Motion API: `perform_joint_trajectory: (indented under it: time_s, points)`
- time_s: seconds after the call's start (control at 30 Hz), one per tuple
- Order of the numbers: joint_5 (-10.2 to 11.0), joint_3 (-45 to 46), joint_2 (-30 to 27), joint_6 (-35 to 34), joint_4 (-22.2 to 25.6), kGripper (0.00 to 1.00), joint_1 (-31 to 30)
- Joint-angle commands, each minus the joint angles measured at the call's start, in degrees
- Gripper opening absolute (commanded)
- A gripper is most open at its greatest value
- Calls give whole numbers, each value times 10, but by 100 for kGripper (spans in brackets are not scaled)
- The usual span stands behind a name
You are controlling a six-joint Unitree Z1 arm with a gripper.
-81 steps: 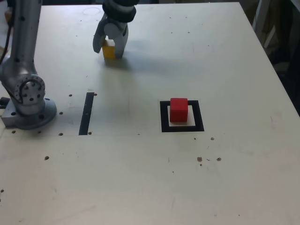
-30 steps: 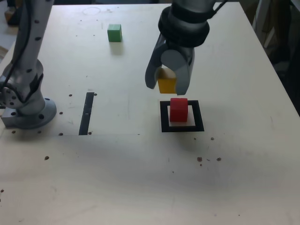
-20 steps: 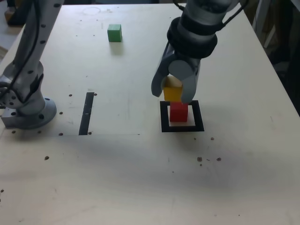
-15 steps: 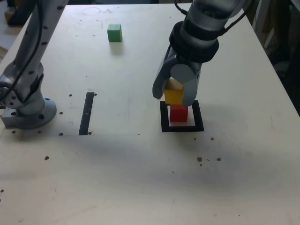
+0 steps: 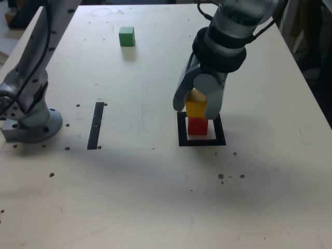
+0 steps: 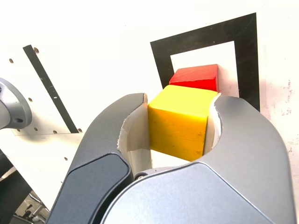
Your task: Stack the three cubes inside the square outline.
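Note:
My gripper (image 5: 197,107) (image 6: 180,122) is shut on the yellow cube (image 5: 195,108) (image 6: 178,120). It holds that cube directly over the red cube (image 5: 197,126) (image 6: 197,77), which stands inside the black square outline (image 5: 181,129) (image 6: 159,56). Whether the yellow cube rests on the red one I cannot tell. The green cube (image 5: 126,36) sits alone on the table at the back, toward the exterior view's left, far from the gripper.
The arm's grey base (image 5: 28,116) stands at the exterior view's left edge. A narrow black strip (image 5: 96,125) (image 6: 49,93) lies on the table between the base and the outline. Small screw holes dot the pale tabletop (image 5: 155,197).
The gripper carried the yellow cube from the back left across the table, then brought it over the red cube in the outline. The green cube came into sight where the arm had been.

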Motion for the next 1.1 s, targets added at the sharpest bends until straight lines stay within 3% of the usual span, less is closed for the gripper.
perform_joint_trajectory:
  time_s: [0.0,0.2,0.27,0.4,0.47,0.8,1.07]
  points:
    - [2,-2,4,1,4,33,2]
    - [1,-1,5,3,3,37,4]
    - [-1,0,6,7,-1,51,6]
    - [-7,6,9,18,-15,89,9]
    - [-10,10,10,20,-20,96,10]
    - [-9,26,2,21,-23,98,16]
    - [34,46,-65,21,-11,99,18]
